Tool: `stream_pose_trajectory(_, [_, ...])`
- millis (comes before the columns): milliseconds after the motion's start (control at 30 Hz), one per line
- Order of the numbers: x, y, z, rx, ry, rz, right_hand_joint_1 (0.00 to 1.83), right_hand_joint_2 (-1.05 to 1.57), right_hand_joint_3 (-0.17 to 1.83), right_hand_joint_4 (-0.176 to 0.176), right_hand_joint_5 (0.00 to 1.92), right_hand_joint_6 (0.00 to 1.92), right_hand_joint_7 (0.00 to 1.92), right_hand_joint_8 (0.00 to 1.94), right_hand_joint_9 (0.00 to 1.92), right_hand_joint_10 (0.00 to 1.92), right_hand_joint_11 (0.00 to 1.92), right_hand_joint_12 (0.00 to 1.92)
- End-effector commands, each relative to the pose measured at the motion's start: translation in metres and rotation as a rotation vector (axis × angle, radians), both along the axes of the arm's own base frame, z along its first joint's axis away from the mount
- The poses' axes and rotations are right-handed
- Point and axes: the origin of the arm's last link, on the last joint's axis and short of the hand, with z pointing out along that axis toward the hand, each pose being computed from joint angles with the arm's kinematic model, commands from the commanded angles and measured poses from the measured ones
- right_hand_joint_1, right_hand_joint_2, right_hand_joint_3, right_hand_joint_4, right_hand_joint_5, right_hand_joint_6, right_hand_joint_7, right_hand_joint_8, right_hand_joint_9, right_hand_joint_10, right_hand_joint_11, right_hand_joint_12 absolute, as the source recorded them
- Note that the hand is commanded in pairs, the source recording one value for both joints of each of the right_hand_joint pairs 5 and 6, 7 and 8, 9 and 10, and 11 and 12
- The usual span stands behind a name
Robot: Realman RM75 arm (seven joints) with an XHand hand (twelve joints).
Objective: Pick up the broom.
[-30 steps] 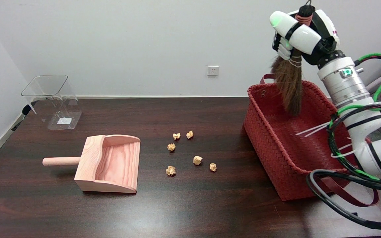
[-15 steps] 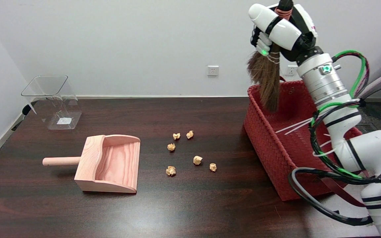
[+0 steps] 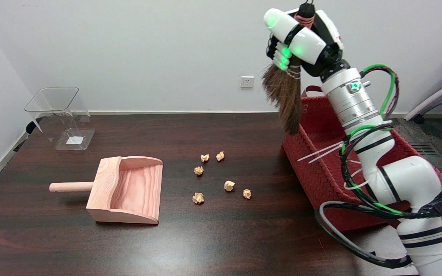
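One hand (image 3: 294,40), the right, is clenched on the broom (image 3: 285,96) handle up high w/ bristles hanging over the basket (image 3: 320,176) left rim, so I'd keep the grip firm & wrist steady, lifting clear of the rim w/o swinging toward the paper balls (image 3: 221,176) on the table (image 3: 221,245).

The light is bright and even, and the picture is sharp. Far below the fingers (image 3: 282,57), a soft white glare lies on the dark table (image 3: 190,253). Shadows are weak.
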Motion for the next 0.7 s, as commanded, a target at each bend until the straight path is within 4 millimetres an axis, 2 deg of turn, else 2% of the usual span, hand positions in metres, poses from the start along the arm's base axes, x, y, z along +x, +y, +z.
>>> stream_pose_trajectory(33, [-0.018,-0.007,-0.044,0.082,-0.025,-0.057,0.87,1.57,0.20,0.000,1.92,1.92,1.92,1.92,1.92,1.92,1.92,1.92])
stream_pose_trajectory(700, [-0.055,-0.013,-0.077,0.025,0.155,-0.200,0.86,1.57,0.23,0.000,1.92,1.92,1.92,1.92,1.92,1.92,1.92,1.92])
